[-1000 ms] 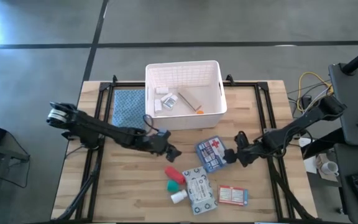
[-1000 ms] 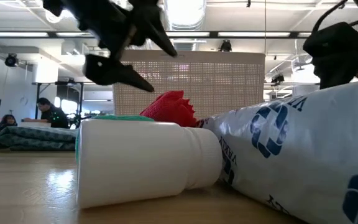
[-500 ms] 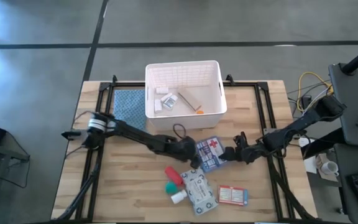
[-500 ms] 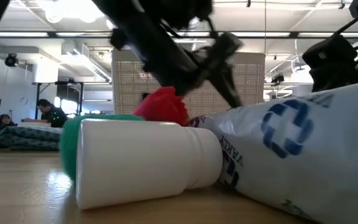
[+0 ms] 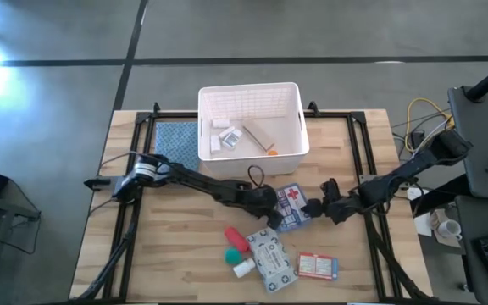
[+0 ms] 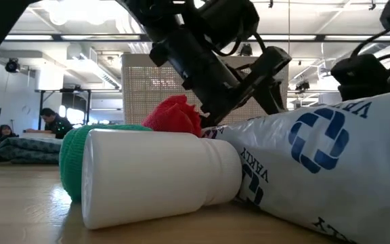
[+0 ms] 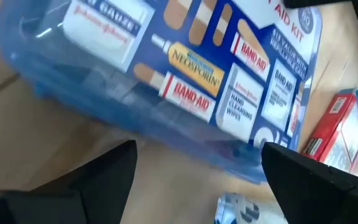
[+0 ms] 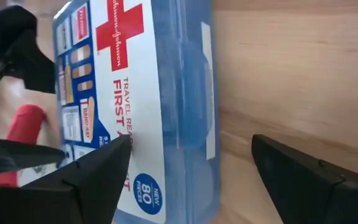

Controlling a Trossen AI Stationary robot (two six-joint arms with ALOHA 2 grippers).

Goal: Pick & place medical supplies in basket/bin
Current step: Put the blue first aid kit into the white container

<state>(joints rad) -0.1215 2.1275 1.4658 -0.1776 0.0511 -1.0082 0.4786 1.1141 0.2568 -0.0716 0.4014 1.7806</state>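
First-aid kit point(image 5: 290, 206) between left gripper point(image 5: 271, 208), right gripper point(image 5: 315, 209); fingers apart.

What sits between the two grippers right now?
The blue first-aid kit lies between the left gripper and right gripper, in the high view.

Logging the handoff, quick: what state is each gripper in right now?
Left gripper: open, at one side of the blue first aid kit, holding nothing.
Right gripper: open, at the kit's opposite side, holding nothing.
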